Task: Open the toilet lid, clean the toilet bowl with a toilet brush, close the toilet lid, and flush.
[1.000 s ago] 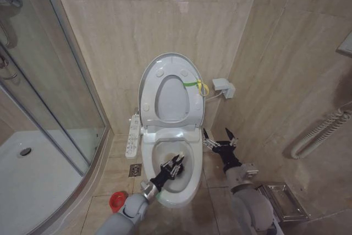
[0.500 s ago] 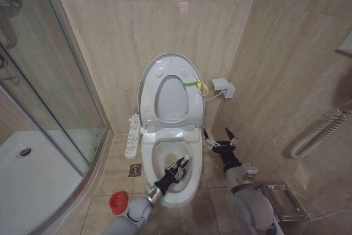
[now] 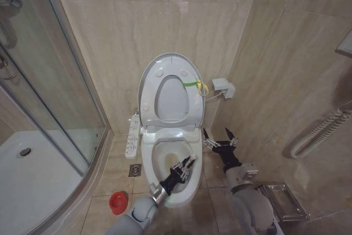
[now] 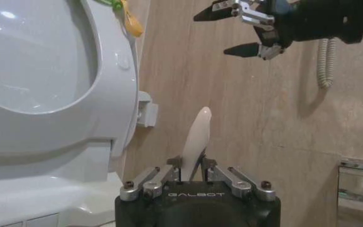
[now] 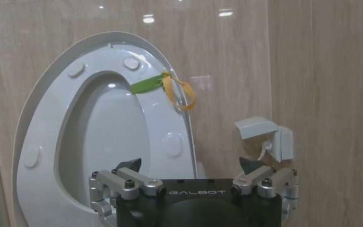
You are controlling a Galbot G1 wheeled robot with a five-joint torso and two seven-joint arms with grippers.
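Two arms show in the head view. On the left, the left gripper (image 3: 183, 169) reaches over the toilet bowl (image 3: 193, 182), its fingers pinched on the white handle of the toilet brush (image 4: 196, 138), which juts out past the fingertips; the brush head cannot be made out. Behind the bowl, the toilet lid (image 3: 149, 76) stands raised against the wall together with the seat, a yellow-green band (image 3: 193, 84) at its edge. On the right, the right gripper (image 3: 219, 137) hangs beside the bowl, jaws spread wide and empty.
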